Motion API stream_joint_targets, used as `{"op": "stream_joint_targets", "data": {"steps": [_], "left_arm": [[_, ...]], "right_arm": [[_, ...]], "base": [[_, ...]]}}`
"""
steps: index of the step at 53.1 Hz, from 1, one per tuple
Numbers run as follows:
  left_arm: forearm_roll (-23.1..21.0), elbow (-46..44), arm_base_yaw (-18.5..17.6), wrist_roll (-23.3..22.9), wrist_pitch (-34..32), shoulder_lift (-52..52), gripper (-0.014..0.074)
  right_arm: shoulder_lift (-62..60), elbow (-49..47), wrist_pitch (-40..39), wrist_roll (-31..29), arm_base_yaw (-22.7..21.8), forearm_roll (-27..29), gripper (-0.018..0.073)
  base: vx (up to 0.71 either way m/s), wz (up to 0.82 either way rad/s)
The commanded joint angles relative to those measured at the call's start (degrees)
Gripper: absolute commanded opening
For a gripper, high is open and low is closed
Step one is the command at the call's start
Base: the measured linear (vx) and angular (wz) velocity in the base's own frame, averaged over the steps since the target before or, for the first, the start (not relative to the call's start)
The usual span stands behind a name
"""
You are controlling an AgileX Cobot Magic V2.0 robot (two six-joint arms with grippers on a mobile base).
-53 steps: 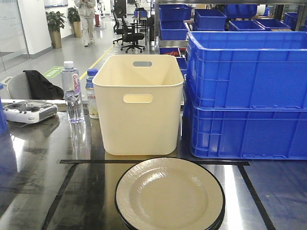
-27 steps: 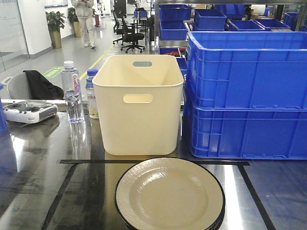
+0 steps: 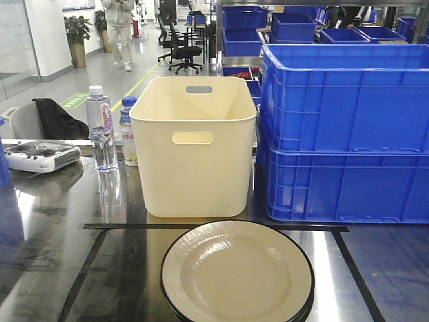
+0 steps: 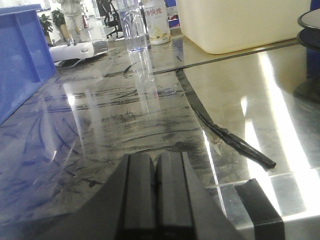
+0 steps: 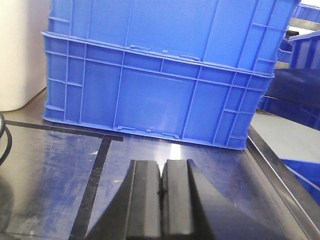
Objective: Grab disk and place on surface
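The disk [image 3: 236,275], a cream plate with a black rim, lies at the front centre of the surface [image 3: 53,268], a shiny dark metal tabletop. A second dark rim shows just under it. Its edge shows at the top right of the left wrist view as the disk [image 4: 311,22], and as a dark curve at the left edge of the right wrist view, the disk [image 5: 4,142]. My left gripper [image 4: 156,165] is shut and empty, low over the surface left of the disk. My right gripper [image 5: 161,172] is shut and empty, to the disk's right. Neither gripper shows in the front view.
A cream bin [image 3: 194,147] stands right behind the disk, with stacked blue crates [image 3: 345,134] to its right. Two bottles [image 3: 102,131] and a white controller [image 3: 41,155] are at the back left. Black tape lines [image 3: 214,227] cross the tabletop. Another blue crate [image 4: 20,55] stands at the far left.
Nothing on the table has moved. Only a person walking far in the background has shifted.
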Motion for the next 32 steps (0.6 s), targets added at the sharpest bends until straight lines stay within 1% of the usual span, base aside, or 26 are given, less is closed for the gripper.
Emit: {"op": "stream_joint_targets", "data": {"steps": [1,6,8,11,14,16,18,22,26,29,32], "left_arm": [[-0.4,0.8,0.1,-0.7,-4.6,-0.4,-0.0002],[-0.4,0.8,0.1,-0.7,-4.6,-0.4,-0.0002],[-0.4,0.8,0.1,-0.7,-4.6,-0.4,-0.0002],[-0.4,0.8,0.1,-0.7,-4.6,-0.4,-0.0002],[-0.4,0.8,0.1,-0.7,-4.6,-0.4,-0.0002],[-0.4,0.8,0.1,-0.7,-4.6,-0.4,-0.0002],[-0.4,0.8,0.1,-0.7,-4.6,-0.4,-0.0002],[-0.4,0.8,0.1,-0.7,-4.6,-0.4,-0.0002],[-0.4,0.8,0.1,-0.7,-4.6,-0.4,-0.0002],[-0.4,0.8,0.1,-0.7,-4.6,-0.4,-0.0002],[-0.4,0.8,0.1,-0.7,-4.6,-0.4,-0.0002]], "right_arm": [[0.2,-1.6,-4.8,-0.1,-0.1,0.1,-0.0009],[0.2,-1.6,-4.3,2.4,-0.1,2.0,-0.0009],[0.2,-1.6,-3.7,4.7,-0.1,2.2,-0.0009],[0.2,-1.6,-2.0,10.1,-0.1,1.1,-0.0009],[-0.1,-1.6,0.3,17.6,-0.1,-3.2,-0.0009],[-0.8,-1.6,2.1,23.1,-0.1,-7.0,-0.0009],[-2.1,-1.2,3.5,29.8,-0.1,-12.1,-0.0009],[-5.7,1.5,3.8,40.5,-0.1,-20.5,-0.0009],[-10.1,5.2,3.8,45.2,-0.1,-26.1,-0.0009],[-14.0,8.3,3.8,46.2,-0.1,-27.5,-0.0009],[-18.3,12.2,3.8,46.3,-0.1,-27.7,-0.0009]], "base": [[0.00,0.00],[0.00,0.00],[0.00,0.00],[0.00,0.00],[0.00,0.00],[0.00,0.00],[0.00,0.00],[0.00,0.00],[0.00,0.00],[0.00,0.00],[0.00,0.00]]}}
